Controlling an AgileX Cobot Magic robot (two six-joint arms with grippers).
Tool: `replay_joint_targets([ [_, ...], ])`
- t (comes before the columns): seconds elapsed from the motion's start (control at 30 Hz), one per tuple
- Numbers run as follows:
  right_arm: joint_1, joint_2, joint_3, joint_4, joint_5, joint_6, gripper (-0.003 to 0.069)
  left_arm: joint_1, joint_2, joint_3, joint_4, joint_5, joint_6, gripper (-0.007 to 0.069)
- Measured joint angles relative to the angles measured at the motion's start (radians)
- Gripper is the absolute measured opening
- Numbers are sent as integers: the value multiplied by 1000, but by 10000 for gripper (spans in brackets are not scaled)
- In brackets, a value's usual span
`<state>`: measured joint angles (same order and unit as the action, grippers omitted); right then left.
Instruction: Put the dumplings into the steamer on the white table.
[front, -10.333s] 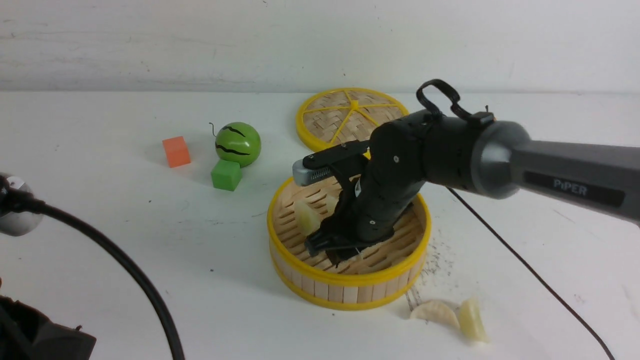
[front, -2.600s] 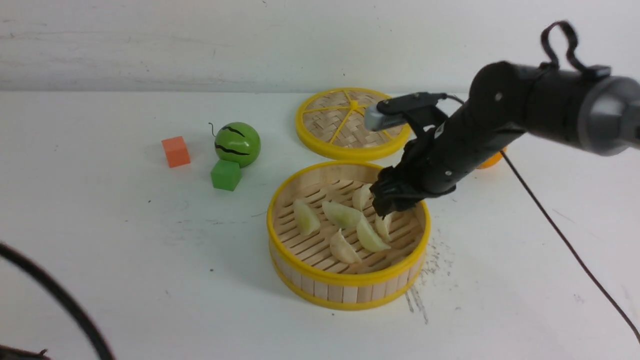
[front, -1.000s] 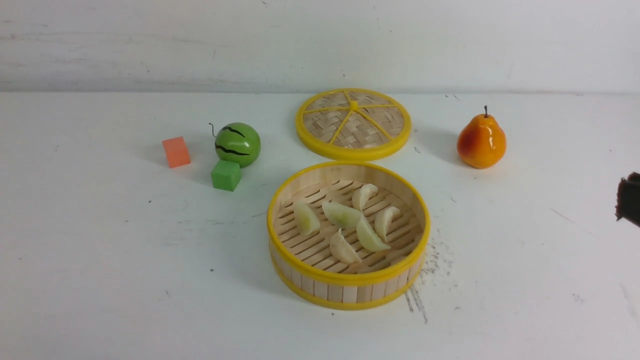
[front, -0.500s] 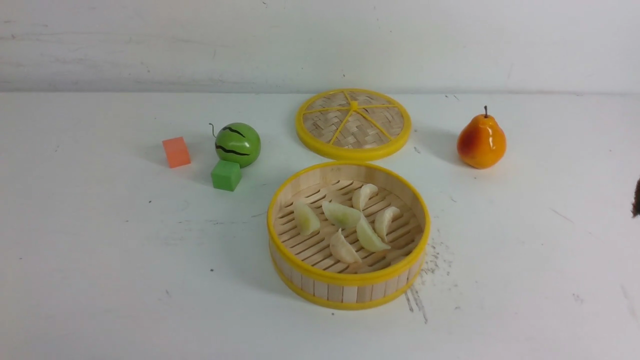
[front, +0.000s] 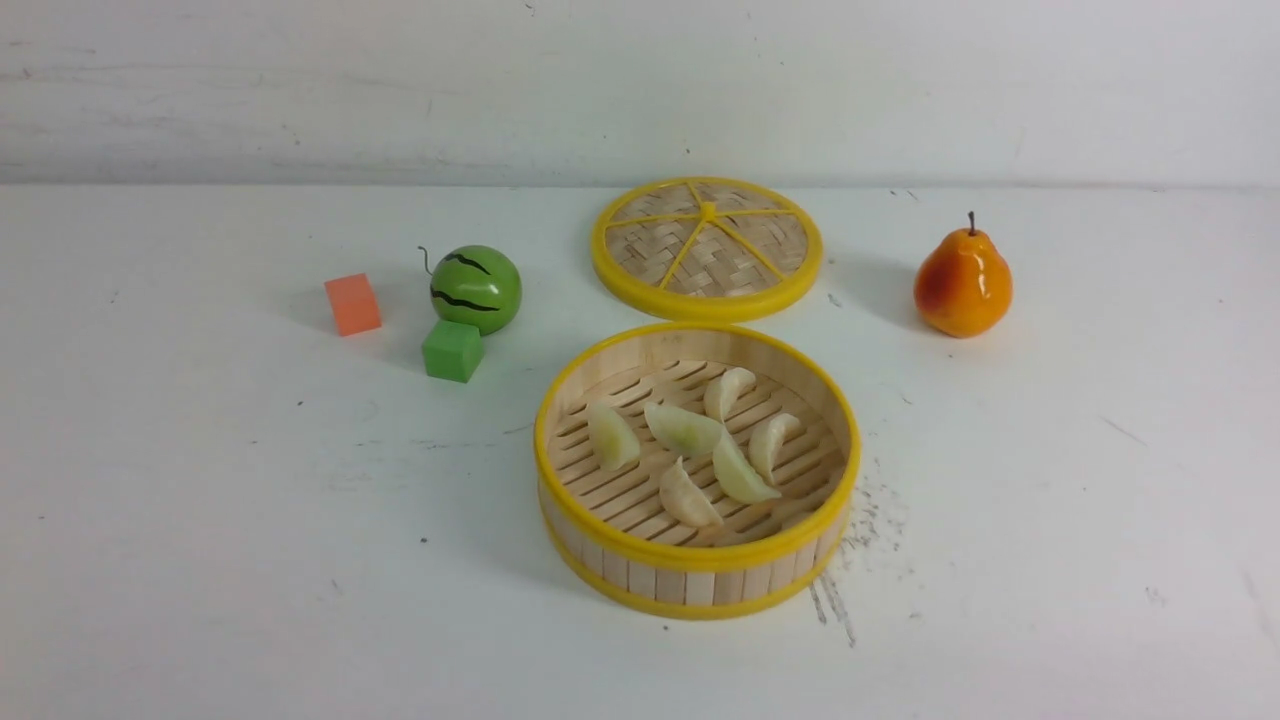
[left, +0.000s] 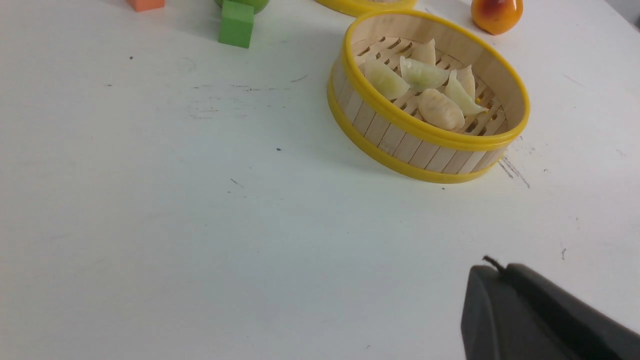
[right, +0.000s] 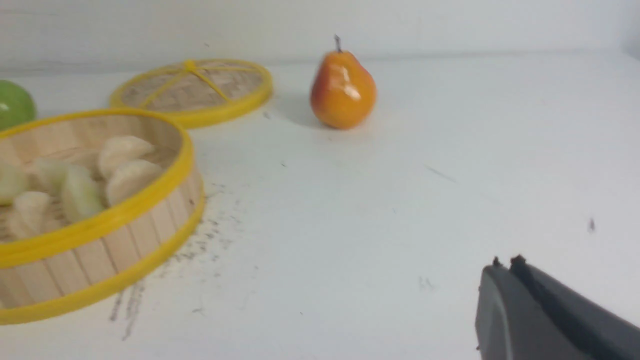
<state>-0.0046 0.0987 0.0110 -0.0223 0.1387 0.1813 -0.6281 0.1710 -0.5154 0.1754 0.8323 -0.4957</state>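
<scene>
From the front, your six cream and pale-green crescent dumplings (front: 700, 450) lie inside the round bamboo steamer (front: 697, 575), so nothing needs holding. In the wrist views, left gripper (left: 492, 270) and right gripper (right: 502, 272) are both closed, empty, above the white table (front: 200, 500).

Yellow-rimmed steamer (front: 690, 575), cream and pale green dumplings (front: 690, 450), black-striped green watermelon (front: 476, 288)
</scene>
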Motion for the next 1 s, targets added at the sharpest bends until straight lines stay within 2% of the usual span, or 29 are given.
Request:
replay_joint_targets([
  [0.1,-31,-69,17,-72,63,86,-22,0,0,0,0,1,0,-9],
  [0.2,-37,-107,17,-116,125,106,-22,0,0,0,1,0,0,-9],
  [0.37,-37,-108,17,-118,190,112,-22,0,0,0,2,1,0,-5],
  [0.63,-37,-108,10,-74,227,30,-22,0,0,0,2,1,0,3],
  [0.73,-37,-108,8,-19,235,-12,-22,0,0,0,2,1,0,6],
  [1.0,-37,-108,8,4,237,-23,-20,0,0,0,2,1,0,6],
])
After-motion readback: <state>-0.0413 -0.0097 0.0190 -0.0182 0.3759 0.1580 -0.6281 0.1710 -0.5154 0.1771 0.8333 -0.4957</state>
